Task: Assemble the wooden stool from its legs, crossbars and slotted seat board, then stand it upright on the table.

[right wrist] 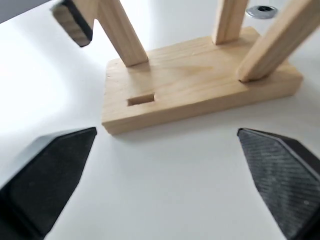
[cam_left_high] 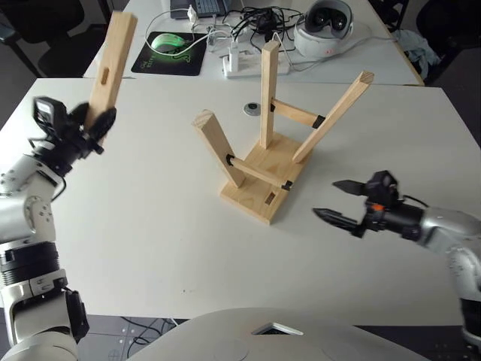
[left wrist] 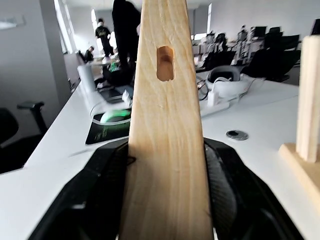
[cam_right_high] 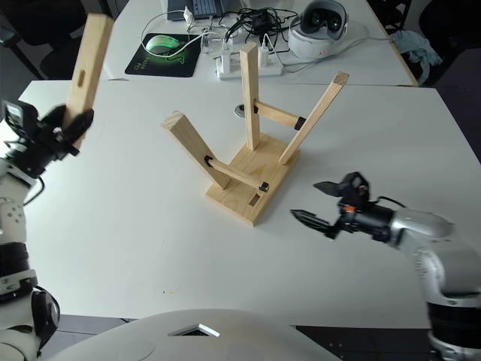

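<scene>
The slotted seat board (cam_left_high: 264,174) lies flat mid-table with three wooden legs (cam_left_high: 268,92) standing up out of it, two of them joined by a crossbar and the third holding a crossbar whose other end is free. One empty slot (right wrist: 140,99) shows near the board's front corner. My left gripper (cam_left_high: 92,128) is at the table's left side, shut on the lower end of a fourth leg (cam_left_high: 111,66), which it holds upright in the air; a slot hole (left wrist: 165,63) faces the wrist camera. My right gripper (cam_left_high: 340,200) hovers open just right of the board's near end, holding nothing.
At the table's far edge lie a black mouse pad with a green mouse (cam_left_high: 171,45), a white power strip with cables (cam_left_high: 244,60) and a white headset (cam_left_high: 325,28). A round grommet (cam_left_high: 252,109) sits behind the stool.
</scene>
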`<state>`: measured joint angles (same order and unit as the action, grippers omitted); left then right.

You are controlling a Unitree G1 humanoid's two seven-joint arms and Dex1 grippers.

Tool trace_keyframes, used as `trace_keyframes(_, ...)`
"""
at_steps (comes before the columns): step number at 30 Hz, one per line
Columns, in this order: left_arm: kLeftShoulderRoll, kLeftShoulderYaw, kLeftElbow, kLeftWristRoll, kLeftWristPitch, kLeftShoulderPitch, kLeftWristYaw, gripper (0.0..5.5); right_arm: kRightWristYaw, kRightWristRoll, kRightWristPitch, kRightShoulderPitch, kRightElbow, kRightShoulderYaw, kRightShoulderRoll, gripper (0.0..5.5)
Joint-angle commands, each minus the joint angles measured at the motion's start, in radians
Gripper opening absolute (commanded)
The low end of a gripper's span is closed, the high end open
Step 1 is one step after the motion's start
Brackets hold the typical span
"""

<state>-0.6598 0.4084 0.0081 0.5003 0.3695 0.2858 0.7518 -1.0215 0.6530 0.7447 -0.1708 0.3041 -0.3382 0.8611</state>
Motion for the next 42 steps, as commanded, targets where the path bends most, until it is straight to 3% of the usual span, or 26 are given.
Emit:
trace_keyframes(1, -0.072, 0.031, -0.144, 0.271, 0.207, 0.184, 0.051, 2.06, -0.037, 0.281, 0.145, 0.166, -0.058, -0.198, 0.050, 5.23)
trace_keyframes(5, -0.075, 0.035, -0.198, 0.745, 0.504, 0.444, -0.057, 2.06, 0.153, 0.648, 0.238, 0.400, -0.037, -0.226, -0.032, 5.23)
trace_keyframes(12, 0.018, -0.117, -0.166, 1.169, 0.654, 0.675, -0.173, 2.06, 0.445, 0.970, 0.182, 0.577, 0.035, -0.092, -0.163, 5.23)
trace_keyframes(16, 0.068, -0.229, -0.210, 1.175, 0.690, 0.684, -0.187, 2.06, 0.625, 1.069, 0.126, 0.664, 0.078, 0.011, -0.245, 5.23)
trace_keyframes(20, 0.066, -0.270, -0.248, 1.088, 0.690, 0.632, -0.146, 2.06, 0.730, 1.133, 0.085, 0.696, 0.122, 0.072, -0.283, 5.23)
trace_keyframes(28, 0.030, -0.225, -0.232, 1.029, 0.680, 0.600, -0.092, 2.06, 0.664, 1.206, 0.137, 0.589, 0.113, 0.021, -0.160, 5.23)
trace_keyframes(42, 0.031, -0.244, -0.254, 0.961, 0.690, 0.513, -0.027, 2.06, 0.681, 1.319, 0.092, 0.660, 0.068, -0.010, -0.210, 5.23)
